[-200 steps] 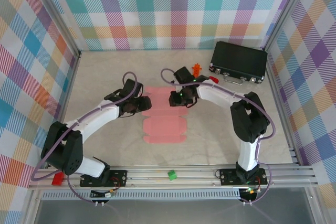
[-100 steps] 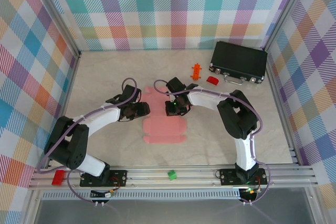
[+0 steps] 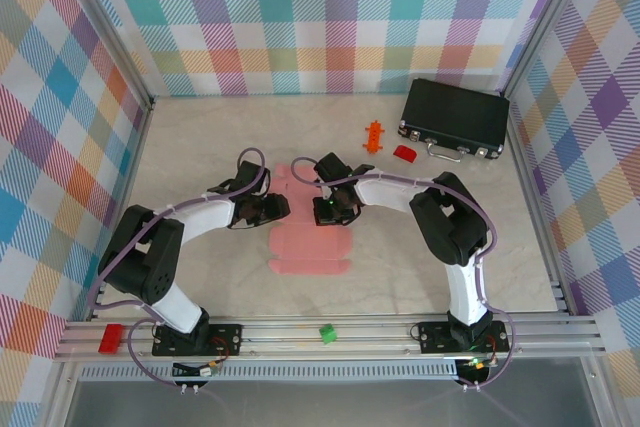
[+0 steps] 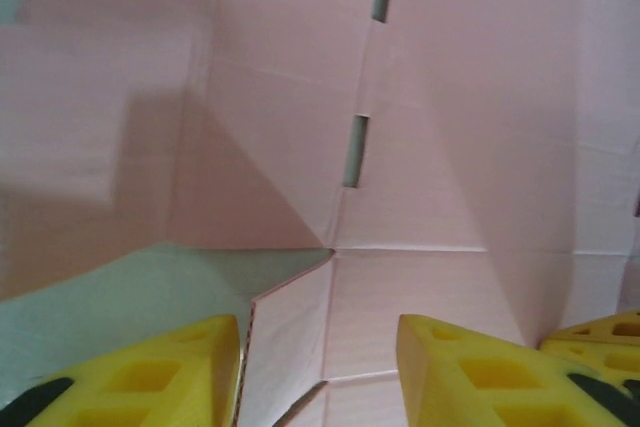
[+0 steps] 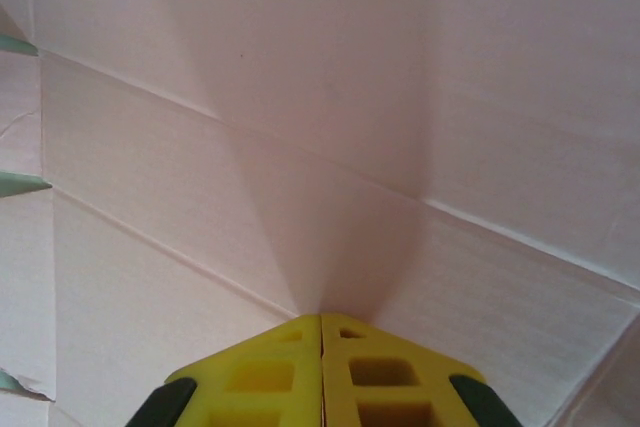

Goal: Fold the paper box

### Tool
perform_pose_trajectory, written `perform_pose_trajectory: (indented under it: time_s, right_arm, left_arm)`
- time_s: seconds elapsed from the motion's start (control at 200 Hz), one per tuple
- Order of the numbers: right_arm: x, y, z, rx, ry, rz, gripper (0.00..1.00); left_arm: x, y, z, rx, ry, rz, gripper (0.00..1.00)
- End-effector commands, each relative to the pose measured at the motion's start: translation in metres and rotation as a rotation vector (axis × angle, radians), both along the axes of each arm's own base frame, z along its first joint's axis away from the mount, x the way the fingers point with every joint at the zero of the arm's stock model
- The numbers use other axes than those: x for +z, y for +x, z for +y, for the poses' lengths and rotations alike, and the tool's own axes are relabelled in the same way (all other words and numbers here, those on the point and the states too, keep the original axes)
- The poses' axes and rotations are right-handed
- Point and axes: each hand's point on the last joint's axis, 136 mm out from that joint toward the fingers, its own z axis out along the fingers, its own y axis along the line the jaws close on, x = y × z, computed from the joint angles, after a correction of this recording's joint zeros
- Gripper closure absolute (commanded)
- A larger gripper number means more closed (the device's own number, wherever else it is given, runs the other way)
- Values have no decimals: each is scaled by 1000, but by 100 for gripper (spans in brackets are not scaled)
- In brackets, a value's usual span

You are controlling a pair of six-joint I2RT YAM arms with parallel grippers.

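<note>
The left end effector (image 3: 272, 209) is standing low over the table (image 3: 200, 147), at the left edge of the paper box (image 3: 310, 247). Its yellow fingers (image 4: 150, 382) are standing partly apart, neither wide nor narrow. A raised edge of the pink card is running up between them, closer to one finger; I cannot tell if they are touching it. The paper box is lying as a flat sheet with many flaps, reaching from this end effector to the right one and also nearer to the arm bases than both. The right end effector (image 3: 325, 210) is resting on the sheet, its two fingers (image 5: 390, 377) pressing fully together, with the tips against the card. Beyond it and to its right, an orange piece (image 3: 375, 134) and a small red block (image 3: 404, 153) are lying apart from the sheet. Further right, well apart from both end effectors, a black case (image 3: 455, 117) is lying closed
</note>
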Motion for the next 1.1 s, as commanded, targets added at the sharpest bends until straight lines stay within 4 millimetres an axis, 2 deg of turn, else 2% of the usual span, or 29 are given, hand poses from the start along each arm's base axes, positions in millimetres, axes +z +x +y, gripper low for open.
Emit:
perform_pose_trajectory:
  time_s: [0.0, 0.24, 0.52, 0.815, 1.095]
  right_arm:
    - [-18, -10, -3, -3, -37, 38, 91]
    - [-17, -10, -3, -1, -41, 34, 91]
    - [-19, -11, -2, 0, -44, 37, 91]
    - [-18, -11, -2, -5, -40, 38, 91]
    - [-11, -10, -2, -9, -31, 26, 91]
  left_arm:
    - [13, 10, -11, -34, -54, -38, 59]
    - [24, 8, -11, -71, -43, -72, 60]
    - [26, 5, -28, -152, -44, -85, 64]
    - [7, 1, -41, -195, -39, -31, 69]
    - [-3, 0, -41, -188, -28, 1, 69]
